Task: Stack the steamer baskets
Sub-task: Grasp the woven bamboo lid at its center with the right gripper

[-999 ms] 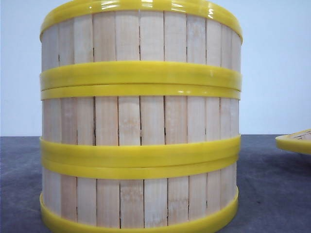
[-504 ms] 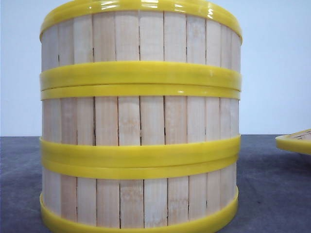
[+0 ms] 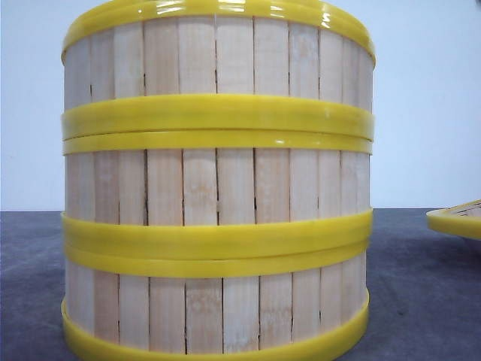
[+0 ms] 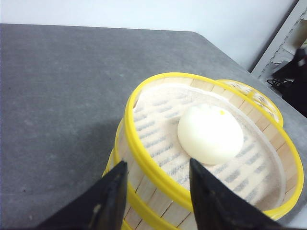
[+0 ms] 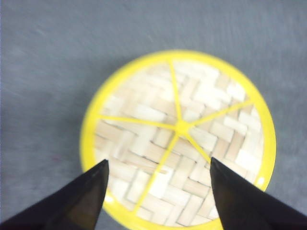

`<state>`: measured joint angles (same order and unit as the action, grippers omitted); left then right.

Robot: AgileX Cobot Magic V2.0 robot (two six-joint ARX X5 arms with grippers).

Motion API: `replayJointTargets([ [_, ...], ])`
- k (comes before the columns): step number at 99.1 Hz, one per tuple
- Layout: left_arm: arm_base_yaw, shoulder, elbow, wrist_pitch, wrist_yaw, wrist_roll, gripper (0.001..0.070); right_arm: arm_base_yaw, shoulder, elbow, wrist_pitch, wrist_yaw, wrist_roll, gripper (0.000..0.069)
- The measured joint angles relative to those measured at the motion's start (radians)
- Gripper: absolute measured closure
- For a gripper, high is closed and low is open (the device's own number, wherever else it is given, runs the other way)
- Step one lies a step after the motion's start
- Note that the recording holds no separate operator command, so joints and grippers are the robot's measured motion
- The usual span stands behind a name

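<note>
Three baskets (image 3: 218, 188) stacked mid-table, bun (image 4: 209, 134) in top one; left gripper (image 4: 156, 191) spread astride top rim, right gripper (image 5: 157, 191) spread over lid (image 5: 178, 136) lying apart on table; best: centre on lid, grip rim squarely, lift level.

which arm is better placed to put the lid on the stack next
Right, most likely. The right gripper hangs open directly over the lid on the table, while the left gripper sits open at the rim of the top steamer basket, which holds a bun.
</note>
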<state>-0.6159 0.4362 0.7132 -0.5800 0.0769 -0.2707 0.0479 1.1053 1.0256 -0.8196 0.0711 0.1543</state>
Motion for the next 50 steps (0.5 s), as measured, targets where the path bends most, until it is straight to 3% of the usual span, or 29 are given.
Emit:
replayJointTargets([
  [17, 0.0, 0.0, 0.0, -0.018, 0.0, 0.001, 0.0475, -0.049, 0.089, -0.007, 0.076, 0.0, 0.0, 0.0375],
  [50, 0.0, 0.0, 0.0, -0.018, 0.0, 0.001, 0.0475, -0.075, 0.267, -0.007, 0.115, -0.001, 0.0, 0.0385],
])
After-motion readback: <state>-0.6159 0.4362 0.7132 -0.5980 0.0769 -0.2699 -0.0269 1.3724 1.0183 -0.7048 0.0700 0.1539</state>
